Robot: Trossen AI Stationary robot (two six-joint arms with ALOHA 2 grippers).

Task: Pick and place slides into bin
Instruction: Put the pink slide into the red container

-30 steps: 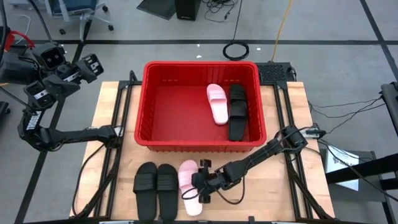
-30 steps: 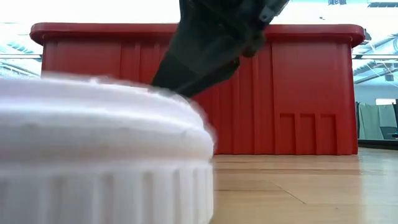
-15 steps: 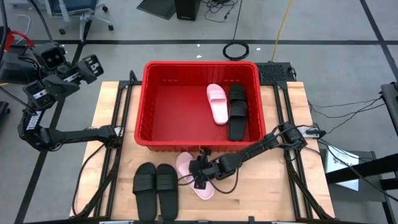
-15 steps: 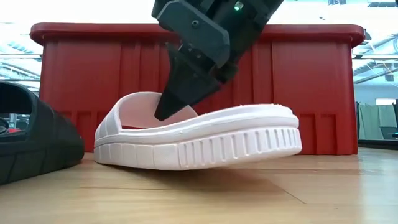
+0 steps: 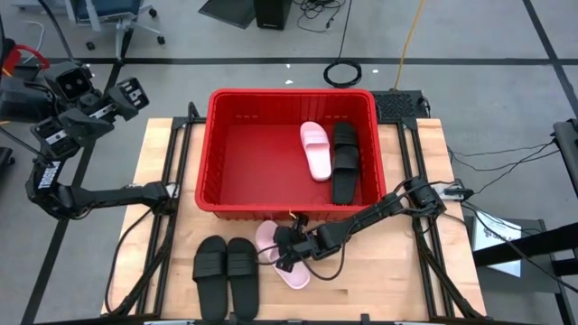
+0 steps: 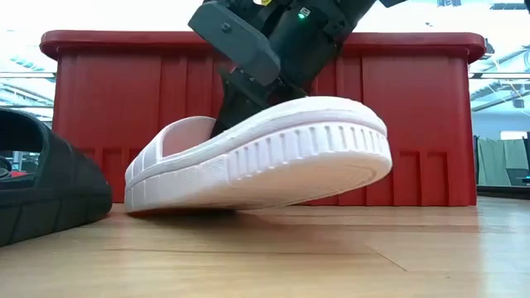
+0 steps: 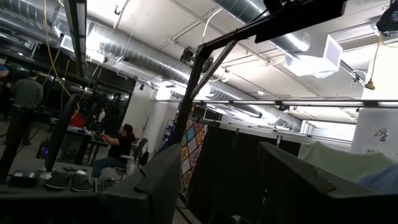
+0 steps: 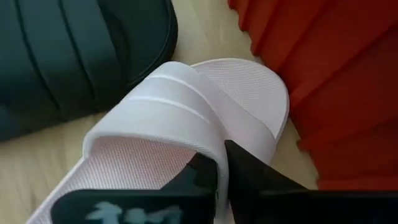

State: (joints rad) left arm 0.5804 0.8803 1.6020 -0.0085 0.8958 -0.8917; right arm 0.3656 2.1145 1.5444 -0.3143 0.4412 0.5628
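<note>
— Two tools in play? State of the right tool (image 5: 287, 255)?
— Clenched on the strap of a pale pink slide (image 5: 276, 255), low over the front of the desk (image 5: 397, 280). Fingers (image 8: 211, 168) pinched over the strap edge, seen plainly from the right wrist.
— And the slide itself?
— Tilted: one end touching the wood, the other end raised clear of it, per the low view (image 6: 265, 157). Just in front of the bin (image 5: 291, 99), close to its near wall but apart from it.
— Neighbours on the desk?
— Pair of black slides (image 5: 228, 273) just beside the pink one, toward the left arm's side, lying flat and side by side. Edge of one visible low at the side of the level view (image 6: 45, 186).
— Contents of the bin?
— Second pink slide (image 5: 315, 149) and one black slide (image 5: 345, 161), side by side and touching, near the right-hand wall. Remainder of the red floor bare.
— Left tool (image 5: 99, 99)?
— Released, jaws wide, held high past the far left corner of the desk, well apart from everything. Pointed out into the room; own wrist view filled with ceiling ducts (image 7: 143, 59) and a seated person (image 7: 121, 146) far off.
— Sixth slide?
— Cannot tell; only five on show.
</note>
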